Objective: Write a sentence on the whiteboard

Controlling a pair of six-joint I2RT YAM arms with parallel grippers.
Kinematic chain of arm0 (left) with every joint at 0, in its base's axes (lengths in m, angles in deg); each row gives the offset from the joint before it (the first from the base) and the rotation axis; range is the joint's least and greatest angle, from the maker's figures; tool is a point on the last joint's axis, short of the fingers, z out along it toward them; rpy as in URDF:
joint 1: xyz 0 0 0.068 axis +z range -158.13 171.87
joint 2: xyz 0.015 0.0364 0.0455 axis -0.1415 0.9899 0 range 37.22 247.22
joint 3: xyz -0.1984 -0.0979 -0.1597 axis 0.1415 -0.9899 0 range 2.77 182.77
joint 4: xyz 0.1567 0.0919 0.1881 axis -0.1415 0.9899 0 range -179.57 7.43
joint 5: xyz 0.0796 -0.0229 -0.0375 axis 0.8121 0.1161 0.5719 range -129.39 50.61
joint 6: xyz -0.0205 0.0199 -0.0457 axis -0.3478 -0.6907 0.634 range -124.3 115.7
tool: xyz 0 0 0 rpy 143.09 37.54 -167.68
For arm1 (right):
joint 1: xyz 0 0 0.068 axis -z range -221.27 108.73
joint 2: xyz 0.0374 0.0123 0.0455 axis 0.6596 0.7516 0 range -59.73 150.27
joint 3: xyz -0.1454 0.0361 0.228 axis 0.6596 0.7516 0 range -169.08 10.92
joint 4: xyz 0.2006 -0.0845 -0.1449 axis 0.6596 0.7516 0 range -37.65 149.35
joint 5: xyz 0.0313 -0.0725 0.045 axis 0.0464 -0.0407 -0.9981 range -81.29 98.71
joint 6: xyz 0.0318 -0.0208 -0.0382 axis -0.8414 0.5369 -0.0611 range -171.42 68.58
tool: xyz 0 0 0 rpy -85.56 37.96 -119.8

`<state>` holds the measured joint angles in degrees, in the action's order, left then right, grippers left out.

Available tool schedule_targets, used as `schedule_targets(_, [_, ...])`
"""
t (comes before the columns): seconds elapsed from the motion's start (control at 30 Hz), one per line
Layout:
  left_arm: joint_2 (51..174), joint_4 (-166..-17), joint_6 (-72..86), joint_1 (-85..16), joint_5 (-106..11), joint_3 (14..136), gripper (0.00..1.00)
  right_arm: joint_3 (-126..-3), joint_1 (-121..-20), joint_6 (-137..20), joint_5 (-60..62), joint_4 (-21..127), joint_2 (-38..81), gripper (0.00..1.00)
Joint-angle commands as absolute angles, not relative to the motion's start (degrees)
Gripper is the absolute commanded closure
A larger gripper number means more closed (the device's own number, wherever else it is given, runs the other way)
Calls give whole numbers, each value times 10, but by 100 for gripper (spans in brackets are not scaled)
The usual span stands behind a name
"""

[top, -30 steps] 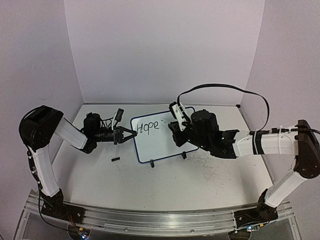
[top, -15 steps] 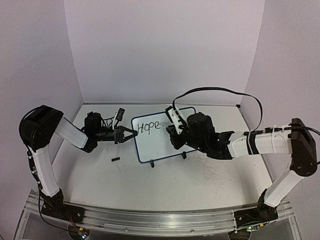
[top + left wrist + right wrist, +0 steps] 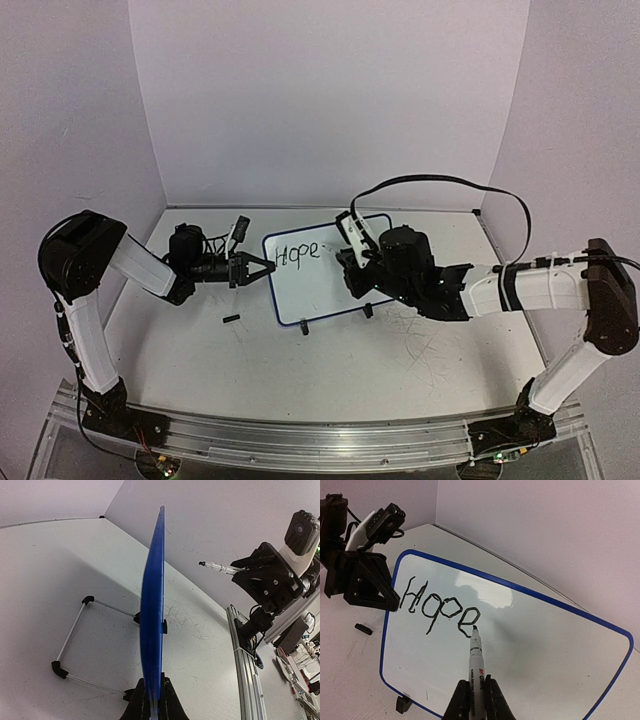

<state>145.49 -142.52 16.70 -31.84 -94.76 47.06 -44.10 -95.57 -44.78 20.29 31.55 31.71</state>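
Observation:
The whiteboard (image 3: 312,288), white with a dark-blue rim, stands tilted on its wire stand (image 3: 74,630) mid-table, with "Hope" written in black at its top left (image 3: 442,611). My left gripper (image 3: 262,268) is shut on the board's left edge, and the left wrist view shows the rim edge-on (image 3: 152,615) between the fingers (image 3: 170,705). My right gripper (image 3: 476,692) is shut on a black marker (image 3: 476,657). Its tip is at the tail of the "e". In the left wrist view the marker (image 3: 220,568) appears a little off the board's face.
A small black marker cap (image 3: 231,320) lies on the table in front of the left gripper and also shows in the right wrist view (image 3: 363,629). Pale walls close in the back and sides. The aluminium rail (image 3: 245,650) runs along the near edge. The tabletop right of the board is scuffed.
My right arm has shifted a little left toward the board with the marker. The left arm and the board have not moved. The writing looks the same.

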Motion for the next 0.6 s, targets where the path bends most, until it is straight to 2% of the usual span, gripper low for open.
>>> schedule_targets(0.0, [1463, -1378, 125, -328, -926, 477, 100, -437, -955, -453, 222, 280, 292, 100])
schedule_targets(0.57, [1462, -1373, 123, -328, -927, 478, 100, -476, -941, -441, 214, 305, 337, 100])
